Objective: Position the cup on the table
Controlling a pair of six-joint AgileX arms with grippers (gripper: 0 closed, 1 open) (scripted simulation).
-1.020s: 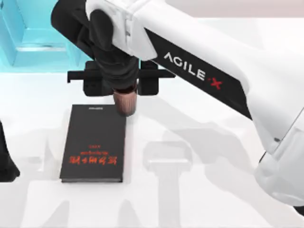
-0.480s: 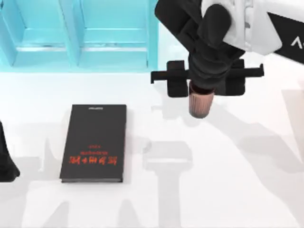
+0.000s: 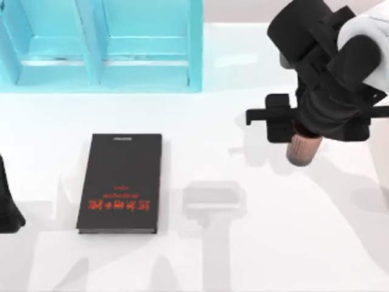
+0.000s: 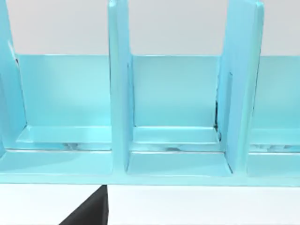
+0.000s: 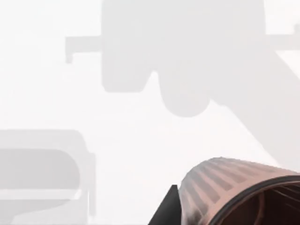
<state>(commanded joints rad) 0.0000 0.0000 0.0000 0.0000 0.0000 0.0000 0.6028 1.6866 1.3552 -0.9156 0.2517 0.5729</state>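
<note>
The right gripper, clamped on the cup, carries it above the desk's right side; next, lower and release.

A turquoise shelf unit stands along the far edge at the top view's left, split by upright dividers into open compartments. Behind it runs a plain pale grey wall. Even light casts soft grey shadows over the glossy white surface.
</note>
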